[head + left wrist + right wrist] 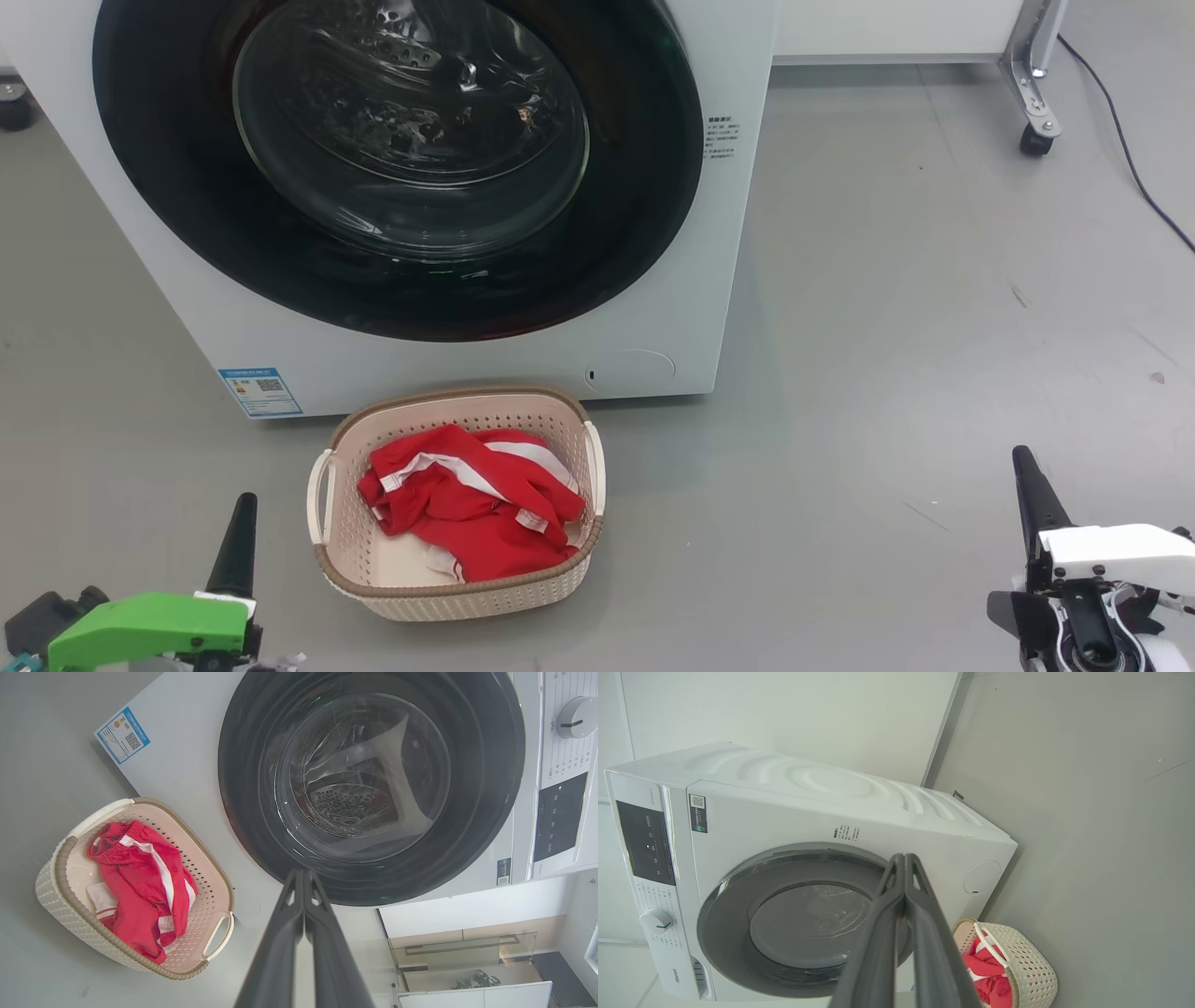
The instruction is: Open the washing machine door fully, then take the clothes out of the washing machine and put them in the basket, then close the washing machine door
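Note:
The white washing machine [709, 280] stands at the back with its black-rimmed glass door [401, 159] shut flat against its front. Red clothes [471, 504] with white stripes lie in the cream basket [457, 593] on the floor just before the machine. My left gripper [239, 532] is shut at the lower left, left of the basket, holding nothing. My right gripper [1027, 476] is shut at the lower right, well clear of the basket. In the left wrist view the fingers [303, 877] meet below the door [369, 788]; the basket [70, 933] and clothes [140, 886] lie to the left. The right wrist view has the door [798, 924] and basket [1027, 966].
Grey floor [934, 327] spreads to the right of the machine. A metal frame leg on a caster [1034, 140] and a black cable [1130, 159] are at the far right back. A blue label [260, 390] and round flap [630, 369] sit low on the machine's front.

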{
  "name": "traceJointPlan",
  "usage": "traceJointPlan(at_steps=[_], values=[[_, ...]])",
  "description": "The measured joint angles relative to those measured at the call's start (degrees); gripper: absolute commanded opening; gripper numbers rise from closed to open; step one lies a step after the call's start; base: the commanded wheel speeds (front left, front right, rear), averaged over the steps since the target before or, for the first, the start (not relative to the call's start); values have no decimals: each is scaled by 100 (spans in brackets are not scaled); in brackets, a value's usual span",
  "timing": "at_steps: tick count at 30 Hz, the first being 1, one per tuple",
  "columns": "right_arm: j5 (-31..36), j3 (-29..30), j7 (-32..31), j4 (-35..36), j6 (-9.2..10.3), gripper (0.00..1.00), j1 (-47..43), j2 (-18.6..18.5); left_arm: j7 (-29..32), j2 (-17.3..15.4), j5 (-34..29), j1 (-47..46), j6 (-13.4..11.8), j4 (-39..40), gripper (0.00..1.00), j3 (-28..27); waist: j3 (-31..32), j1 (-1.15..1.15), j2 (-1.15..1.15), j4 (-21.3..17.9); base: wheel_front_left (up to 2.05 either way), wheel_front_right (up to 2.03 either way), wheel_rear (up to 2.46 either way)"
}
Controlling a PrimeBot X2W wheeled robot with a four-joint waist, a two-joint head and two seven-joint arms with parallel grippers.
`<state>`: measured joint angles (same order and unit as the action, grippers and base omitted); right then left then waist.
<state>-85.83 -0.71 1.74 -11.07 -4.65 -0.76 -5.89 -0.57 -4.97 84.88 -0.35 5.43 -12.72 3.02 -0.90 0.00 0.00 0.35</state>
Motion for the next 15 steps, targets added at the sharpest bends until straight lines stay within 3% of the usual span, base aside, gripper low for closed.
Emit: traceJointPlan(at_steps=[15], values=[[-1152,138,-238,-242,-133,0,268,-68,209,-52,1126,-153,100,-141,0,-152,66,0,0,-34,0,0,0]])
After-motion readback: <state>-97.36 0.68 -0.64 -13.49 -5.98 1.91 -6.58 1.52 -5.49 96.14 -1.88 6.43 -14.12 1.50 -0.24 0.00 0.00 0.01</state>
